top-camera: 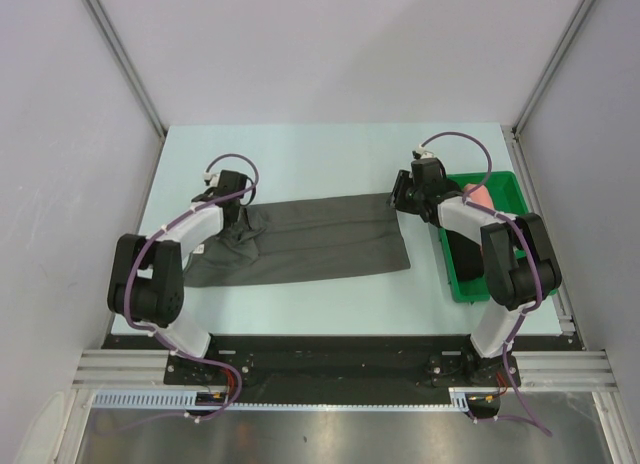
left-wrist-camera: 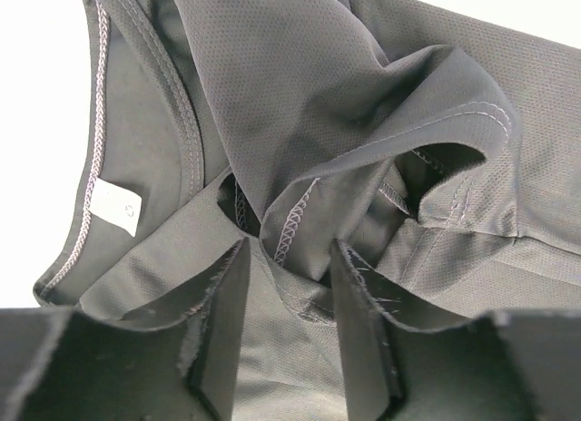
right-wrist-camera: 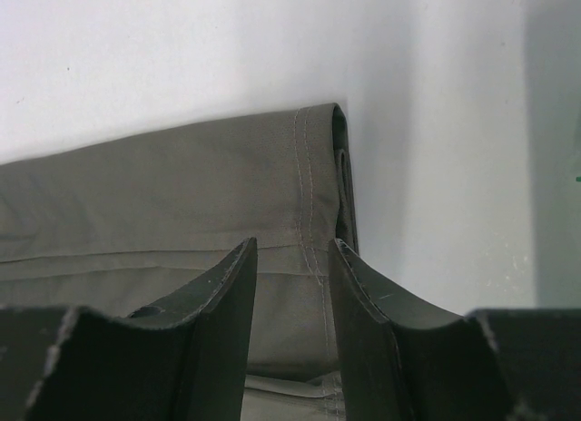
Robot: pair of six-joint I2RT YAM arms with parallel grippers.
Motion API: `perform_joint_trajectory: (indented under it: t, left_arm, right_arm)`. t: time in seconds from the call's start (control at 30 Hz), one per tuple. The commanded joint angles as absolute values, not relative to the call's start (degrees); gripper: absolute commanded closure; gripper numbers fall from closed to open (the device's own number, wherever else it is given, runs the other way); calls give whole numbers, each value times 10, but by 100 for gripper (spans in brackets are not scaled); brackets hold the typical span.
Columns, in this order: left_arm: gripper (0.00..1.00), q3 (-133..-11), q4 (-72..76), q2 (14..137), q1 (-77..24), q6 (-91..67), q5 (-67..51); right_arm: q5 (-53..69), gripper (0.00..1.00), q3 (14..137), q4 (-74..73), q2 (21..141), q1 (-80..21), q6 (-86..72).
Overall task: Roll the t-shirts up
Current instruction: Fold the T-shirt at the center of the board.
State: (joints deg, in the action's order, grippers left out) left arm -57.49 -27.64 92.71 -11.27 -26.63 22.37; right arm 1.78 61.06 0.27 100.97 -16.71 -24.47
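A pale table (top-camera: 320,154) is seen from above, with two robot arms at its near edge. A dark grey t-shirt (top-camera: 320,239) is laid across the middle of the table, folded lengthwise into a long strip running left to right. Its left end is rumpled and its right end lies flat.

At the right side a green tray (top-camera: 497,176) is set. A pink t-shirt (top-camera: 478,194) is held in its far part and a black t-shirt (top-camera: 462,252) in its near part, both partly hidden by the right arm.

The step in hand is judged to be readying the grey strip for rolling, and no roll has been started yet. Next, one end would need to be gripped cleanly and turned over itself, with the strip kept straight and the rumpled left end smoothed or tucked first.

The left gripper (top-camera: 238,206) is placed at the rumpled neck end. In the left wrist view its fingers (left-wrist-camera: 222,312) are seen set partly apart, with a raised bunch of sleeve fabric and stitched seam lying between them. Whether that bunch is clamped or only straddled cannot be told. A white neck label (left-wrist-camera: 116,206) is seen to the left of them.

The right gripper (top-camera: 402,199) is placed at the far right corner of the strip. In the right wrist view its fingers are seen partly spread over the stitched hem (right-wrist-camera: 304,167), with flat cloth below them and nothing pinched.
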Motion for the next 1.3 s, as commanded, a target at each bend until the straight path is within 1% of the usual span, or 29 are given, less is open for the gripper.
perform_joint_trajectory:
  t: [0.0, 0.03, 0.07, 0.13, 0.23, 0.27, 0.3, 0.33, 0.4, 0.43, 0.77, 0.9, 0.93, 1.0, 1.1, 1.13, 1.17, 1.27]
  left_arm:
    - [55, -577, -270, 916, -112, -287, 243]
    - [57, -576, -268, 916, -112, -288, 243]
    - [60, -575, -266, 916, -112, -290, 245]
    - [63, -573, -260, 915, -112, -290, 253]
    - [74, -581, -264, 916, -112, -288, 268]
    - [82, -583, -266, 915, -112, -287, 271]
    - [85, -583, -267, 907, -112, -287, 272]
    - [90, -582, -267, 904, -112, -287, 275]
    - [95, -579, -265, 892, -112, -287, 277]
    - [100, -580, -267, 890, -112, -286, 277]
    - [100, -577, -262, 881, -112, -282, 275]
    - [100, -580, -265, 874, -112, -283, 278]
    - [100, -580, -265, 871, -112, -282, 279]
    - [100, -582, -272, 860, -112, -283, 288]
    - [100, -584, -279, 840, -112, -285, 300]
    - [100, -584, -279, 834, -112, -282, 301]
    - [100, -584, -281, 828, -112, -282, 303]
    - [100, -586, -287, 813, -112, -284, 315]
  right_arm:
    - [23, 59, 612, 5, 1005, -164, -236]
    - [22, 58, 612, 4, 1005, -164, -236]
    - [21, 59, 612, 4, 1005, -164, -236]
    - [25, 59, 612, 5, 1008, -164, -235]
    - [27, 58, 612, 4, 1012, -164, -235]
    - [24, 58, 612, 3, 1012, -164, -232]
    - [19, 57, 612, 2, 1013, -164, -231]
    - [14, 57, 612, 2, 1014, -163, -229]
    - [13, 57, 612, 2, 1018, -163, -230]
    - [14, 58, 612, 3, 1020, -163, -230]
    - [5, 62, 612, -15, 1046, -168, -232]
    - [0, 72, 612, -13, 1050, -168, -235]
    - [0, 76, 612, -12, 1050, -165, -234]
    - [0, 80, 612, -10, 1049, -166, -233]
    - [0, 95, 612, -8, 1044, -163, -234]
    - [0, 97, 612, -9, 1042, -163, -233]
    - [0, 100, 612, -10, 1040, -163, -233]
    - [0, 100, 612, -12, 1032, -163, -231]
